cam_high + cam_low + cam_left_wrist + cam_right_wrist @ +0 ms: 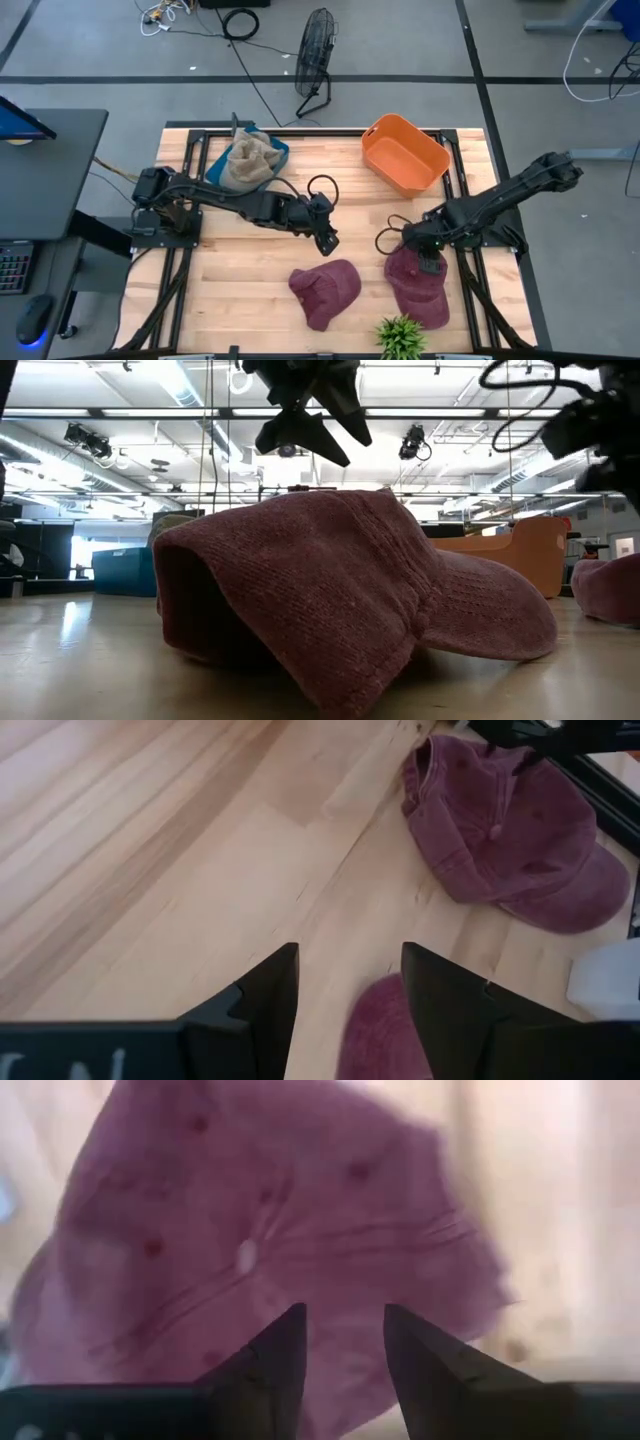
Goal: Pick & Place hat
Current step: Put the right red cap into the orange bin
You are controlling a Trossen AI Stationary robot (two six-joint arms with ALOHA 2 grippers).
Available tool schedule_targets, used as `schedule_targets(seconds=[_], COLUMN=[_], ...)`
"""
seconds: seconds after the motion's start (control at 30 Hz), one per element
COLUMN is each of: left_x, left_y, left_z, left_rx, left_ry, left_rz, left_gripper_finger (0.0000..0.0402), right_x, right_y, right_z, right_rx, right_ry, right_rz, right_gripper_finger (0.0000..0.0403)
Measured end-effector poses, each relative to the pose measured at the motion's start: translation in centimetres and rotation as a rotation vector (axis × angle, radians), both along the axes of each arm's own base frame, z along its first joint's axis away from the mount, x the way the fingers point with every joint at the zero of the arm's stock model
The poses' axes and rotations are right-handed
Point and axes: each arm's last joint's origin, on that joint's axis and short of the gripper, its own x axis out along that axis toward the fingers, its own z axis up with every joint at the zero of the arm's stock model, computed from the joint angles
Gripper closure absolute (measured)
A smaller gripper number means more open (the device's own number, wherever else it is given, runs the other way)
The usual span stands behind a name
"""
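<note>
Two maroon caps lie on the wooden table near its near edge. The left cap (325, 290) (340, 585) rests crown up, and its edge shows between my left fingers (380, 1030). The right cap (418, 288) (510, 830) (270, 1250) also lies flat. My left gripper (326, 236) (310, 410) (350, 990) hangs open in the air, just to the far side of the left cap. My right gripper (428, 262) (345, 1340) is open above the crown of the right cap, near its far edge, and touches nothing.
An orange bin (405, 152) (520, 555) stands at the far right of the table. A blue bin (272, 150) at the far left holds a beige hat (248, 162). A small green plant (400, 335) stands at the near edge. Bare wood lies mid-table.
</note>
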Motion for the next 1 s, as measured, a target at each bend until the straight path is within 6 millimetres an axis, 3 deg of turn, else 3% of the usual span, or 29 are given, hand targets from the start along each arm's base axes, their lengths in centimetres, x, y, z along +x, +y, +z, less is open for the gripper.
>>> schedule_targets(seconds=[0.13,0.43,0.63,1.0], left_x=[0.0,0.0,0.0,0.0], left_y=[0.0,0.0,-0.1,0.0], left_z=[0.0,0.0,0.0,0.0], left_rx=[-0.008,-0.009,-0.009,-0.009], left_ry=[0.004,0.004,0.005,0.004], left_rz=[-0.008,-0.008,-0.009,-0.007], left_gripper_finger=[0.0220,0.0220,0.0220,0.0220], right_x=[-0.3,-0.5,-1.6,-2.4], right_y=[0.7,2.3,2.1,1.3], right_z=[-1.1,-2.6,-4.6,-7.8], right_rx=[0.086,0.058,0.037,-0.059], right_ry=[-0.018,-0.181,-0.138,-0.222], right_rz=[0.124,0.420,0.449,0.429], right_gripper_finger=[0.0264,0.0253,0.0238,0.0228])
